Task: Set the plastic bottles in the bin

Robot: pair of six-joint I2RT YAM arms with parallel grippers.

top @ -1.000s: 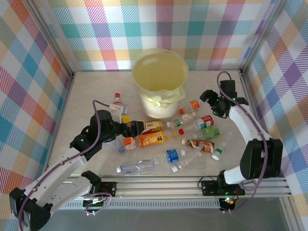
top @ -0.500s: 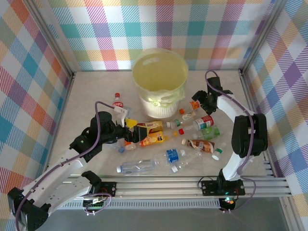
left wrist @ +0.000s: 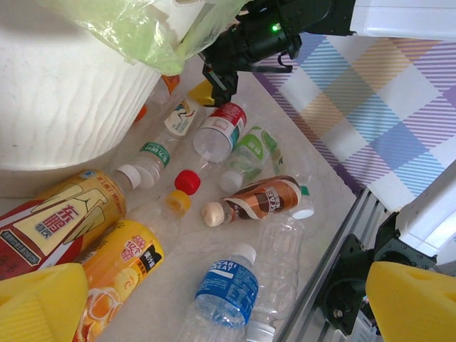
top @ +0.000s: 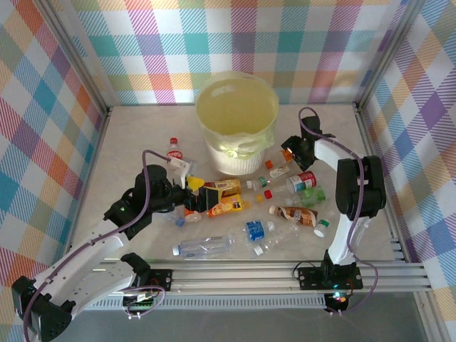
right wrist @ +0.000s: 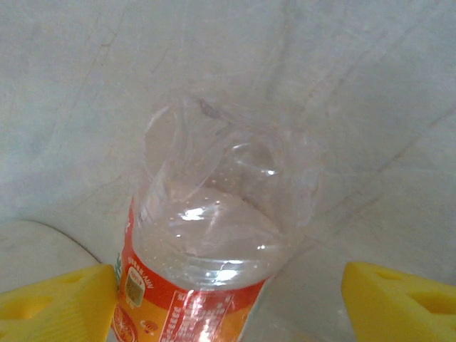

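Apparently mid-grasp: right gripper (right wrist: 228, 303) gapes wide astride the orange-labelled bottle (right wrist: 214, 235), needing to close next; left gripper (left wrist: 228, 303) likewise spread, empty.

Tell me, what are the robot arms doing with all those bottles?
They are tidying plastic bottles into the pale-yellow bin. The right claw is open around a clear orange-labelled bottle lying beside the bin, not squeezing it. The left claw is open too, over the bottles in the middle of the table. The bin looks empty.
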